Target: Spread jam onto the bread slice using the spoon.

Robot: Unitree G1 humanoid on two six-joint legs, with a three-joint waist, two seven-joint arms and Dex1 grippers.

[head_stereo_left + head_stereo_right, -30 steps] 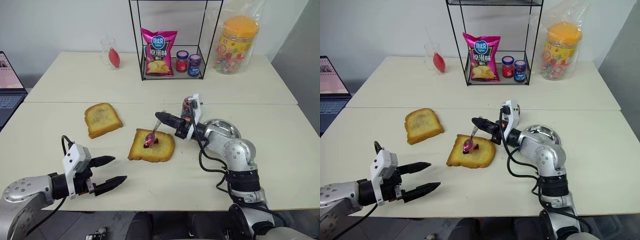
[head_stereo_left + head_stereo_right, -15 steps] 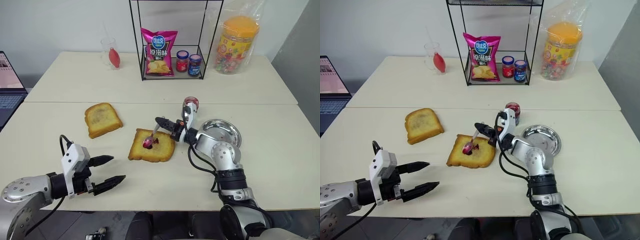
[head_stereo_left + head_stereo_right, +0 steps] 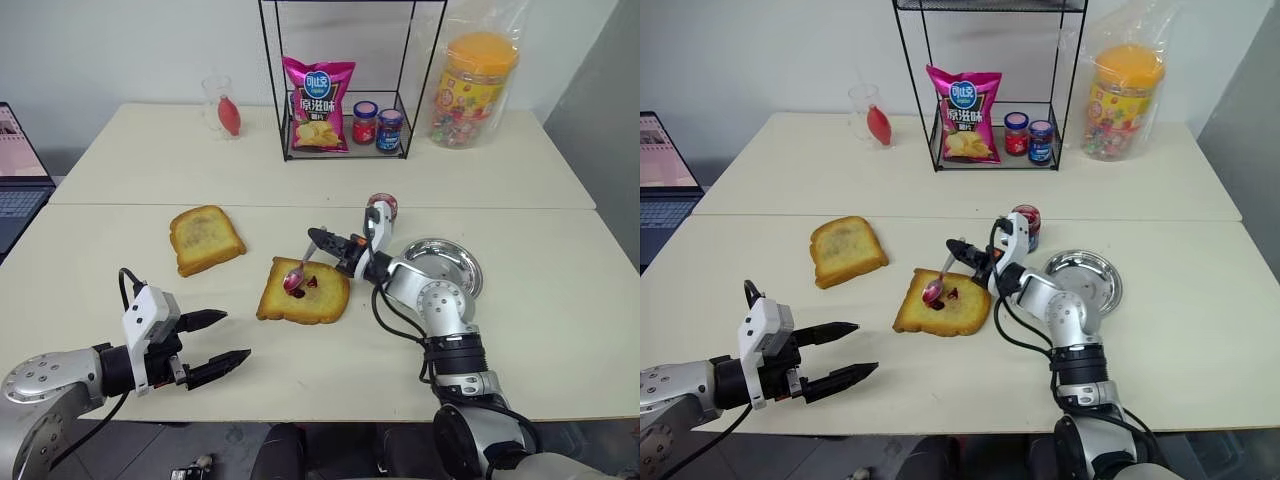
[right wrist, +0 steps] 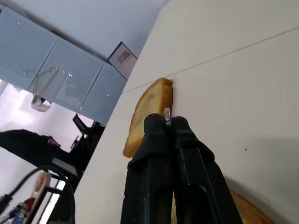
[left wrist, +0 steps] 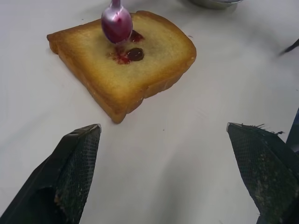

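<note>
Left eye view: the right gripper (image 3: 318, 237) is clenched on the thin handle of the small silver metal teaspoon (image 3: 299, 271), which slopes down and away from the fingertips so that its red-smeared bowl sits over the upper part of the squarish golden-orange toasted bread slice (image 3: 303, 292). This slant keeps the bowl low on the bread face while the black fingers stay above the crust. The gripper lies roughly level and points toward the robot's left, a suitable stance for dragging the bowl sideways across the slice.

In the left wrist view a small patch of dark red jam (image 5: 130, 54) lies on the bread beside the spoon bowl. Most of the face is bare, so spreading appears to be at an early stage.

The small glass jar of jam with a blue label band (image 3: 381, 209) stands just behind the right wrist, close enough for refilling. The round steel dish (image 3: 446, 264) sits to its right, probably as a rest for the spoon.

The left gripper (image 3: 222, 342) hangs released, fingers wide apart, well short of the slice on the near part of the cream table (image 3: 150, 190). It is kept out of the spoon's path.

A second slice of toast with a darker olive-brown centre (image 3: 205, 238) lies apart to the left, untouched.
</note>
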